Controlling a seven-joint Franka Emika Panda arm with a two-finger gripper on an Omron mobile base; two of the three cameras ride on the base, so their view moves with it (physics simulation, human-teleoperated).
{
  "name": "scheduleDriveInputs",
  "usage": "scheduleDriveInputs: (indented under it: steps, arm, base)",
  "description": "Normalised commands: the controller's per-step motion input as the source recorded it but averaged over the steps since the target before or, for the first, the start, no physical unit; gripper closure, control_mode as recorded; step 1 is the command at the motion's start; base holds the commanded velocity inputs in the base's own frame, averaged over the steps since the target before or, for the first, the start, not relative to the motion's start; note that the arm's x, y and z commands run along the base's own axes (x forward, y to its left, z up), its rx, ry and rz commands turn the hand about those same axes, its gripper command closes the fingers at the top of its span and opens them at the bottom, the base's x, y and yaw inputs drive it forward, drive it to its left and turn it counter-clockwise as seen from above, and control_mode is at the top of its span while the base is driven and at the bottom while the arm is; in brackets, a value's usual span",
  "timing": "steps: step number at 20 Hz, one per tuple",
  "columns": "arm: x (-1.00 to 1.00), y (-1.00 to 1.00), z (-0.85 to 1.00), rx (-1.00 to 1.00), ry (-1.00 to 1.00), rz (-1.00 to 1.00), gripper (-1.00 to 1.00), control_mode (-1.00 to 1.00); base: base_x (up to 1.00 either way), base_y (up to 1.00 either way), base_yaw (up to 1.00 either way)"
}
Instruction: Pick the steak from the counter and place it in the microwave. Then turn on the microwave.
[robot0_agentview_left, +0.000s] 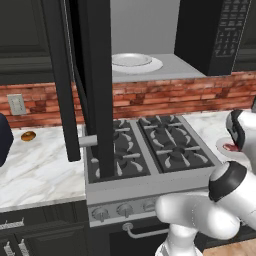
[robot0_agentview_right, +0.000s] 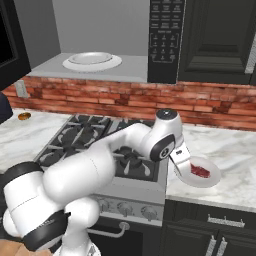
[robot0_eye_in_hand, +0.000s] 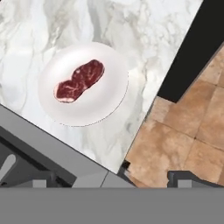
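The steak (robot0_eye_in_hand: 81, 80), a dark-red slab with pale streaks, lies on a small white plate (robot0_eye_in_hand: 105, 105) on the marble counter (robot0_eye_in_hand: 144, 35) right of the stove. In the right base view, my gripper (robot0_agentview_right: 184, 162) hangs just above the left rim of that plate (robot0_agentview_right: 212, 180), a little left of the steak (robot0_agentview_right: 200, 170). Its fingertips (robot0_eye_in_hand: 43, 179) stand wide apart, open, with nothing between them. The microwave (robot0_agentview_right: 165, 40) sits above the brick wall with its door (robot0_agentview_left: 95, 75) swung open. Its grey interior holds a white round plate (robot0_agentview_right: 92, 61).
The grey stovetop (robot0_agentview_right: 95, 145) with black grates lies left of the steak's plate. A small orange-brown roundish item (robot0_agentview_left: 28, 135) rests on the left counter by the wall. The open microwave door hangs over the stove's left side. Tiled floor (robot0_eye_in_hand: 183, 131) shows past the counter edge.
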Motion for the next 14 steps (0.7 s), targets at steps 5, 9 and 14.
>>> scheduleDriveInputs:
  steps: [5, 9, 14]
  arm:
    - [0.25, -0.09, -0.16, 0.02, 0.05, -0.08, -1.0, -1.0]
    - [0.22, -0.12, -0.15, 0.03, 0.04, -0.07, -1.0, -1.0]
    - [0.14, -0.16, -0.12, 0.13, 0.03, -0.02, -1.0, -1.0]
  base:
    - [0.0, 0.0, 0.0]
    - [0.0, 0.0, 0.0]
    - [0.0, 0.0, 0.0]
